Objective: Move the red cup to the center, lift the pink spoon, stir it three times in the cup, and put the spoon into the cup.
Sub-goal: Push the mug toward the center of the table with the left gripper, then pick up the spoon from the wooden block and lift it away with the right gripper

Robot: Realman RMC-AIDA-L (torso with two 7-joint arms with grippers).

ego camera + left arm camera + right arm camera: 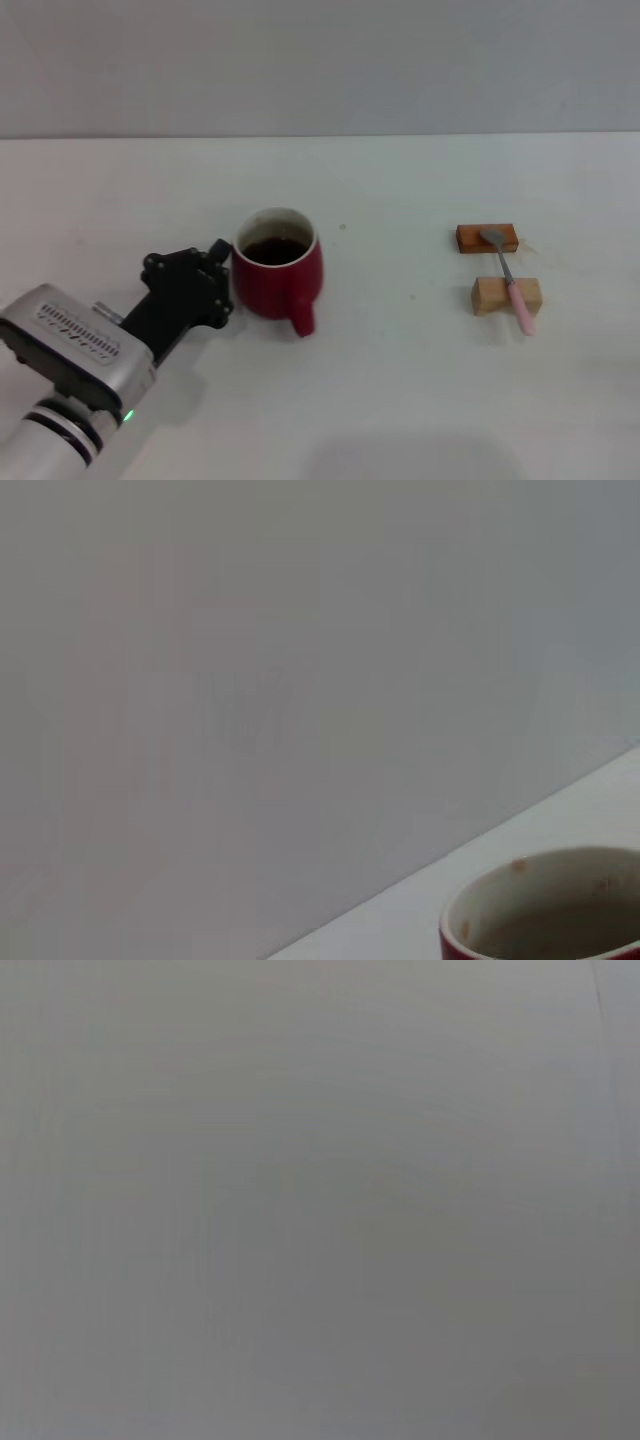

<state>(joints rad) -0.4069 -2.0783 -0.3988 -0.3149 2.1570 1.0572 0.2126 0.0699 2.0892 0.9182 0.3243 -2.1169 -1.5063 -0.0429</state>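
On the counter [400,400], the red cup [277,272] is flanked on its left side by the left gripper [222,280], so that flank is blocked — whether the two actually touch cannot be told. The cup's open mouth is unobstructed from above, and its handle points toward the near edge. Well apart to the right, the pink spoon [510,280] is bridged across two wooden blocks [506,295], its pink handle jutting past the nearer block — room is left beneath it there. Between cup and blocks, a wide bare stretch is left open.
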